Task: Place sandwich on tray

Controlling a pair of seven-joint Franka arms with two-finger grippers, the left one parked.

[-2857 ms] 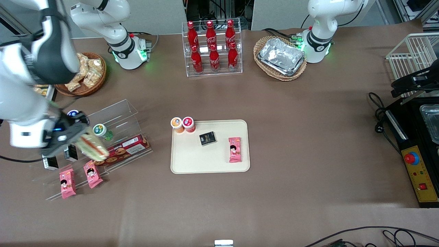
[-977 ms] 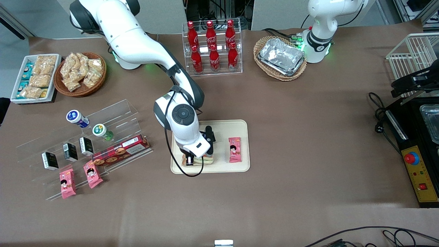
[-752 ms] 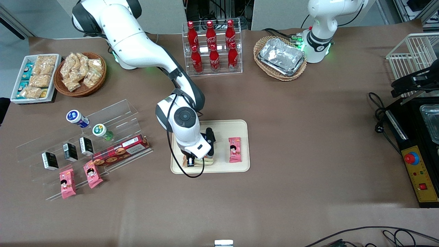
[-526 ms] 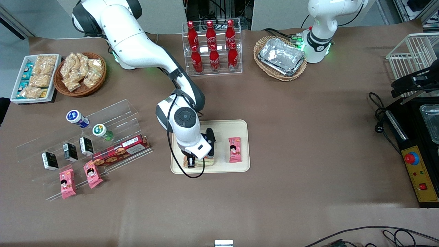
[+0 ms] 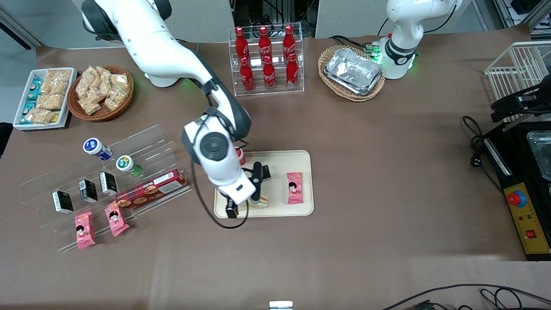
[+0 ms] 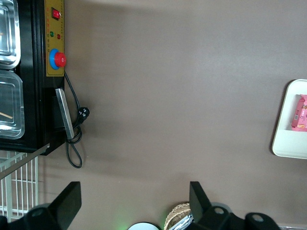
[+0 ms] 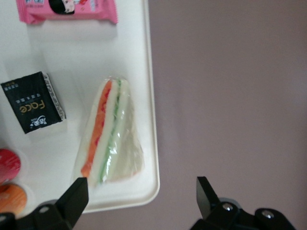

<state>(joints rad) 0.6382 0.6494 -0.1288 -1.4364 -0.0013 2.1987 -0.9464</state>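
My end effector [image 5: 247,204] hangs well above the near edge of the tray [image 5: 301,159], its two fingers spread wide with nothing between them; in the wrist view the fingers [image 7: 72,199] stand apart over the tray's rim and the bench [image 5: 366,172]. The sandwich [image 7: 109,134] lies flat on the tray [image 7: 149,86], free of me, close to the rim nearest the front camera. Beside it sits a small black box [image 7: 32,101], and a pink snack packet [image 7: 67,9] lies on the same tray toward the parked arm's end. From the front camera only a pale sliver of the sandwich [image 5: 258,203] shows under my wrist.

I judge the placing done, with only a lift clear remaining. The wedge looks light and soft, wrapped in clear film that I expect to be slippery and to crumple under pressure. If I had to take it again, I would close across the two broad bread faces near the thick end, gently, since squeezing the layered edge would likely crush the filling outward.
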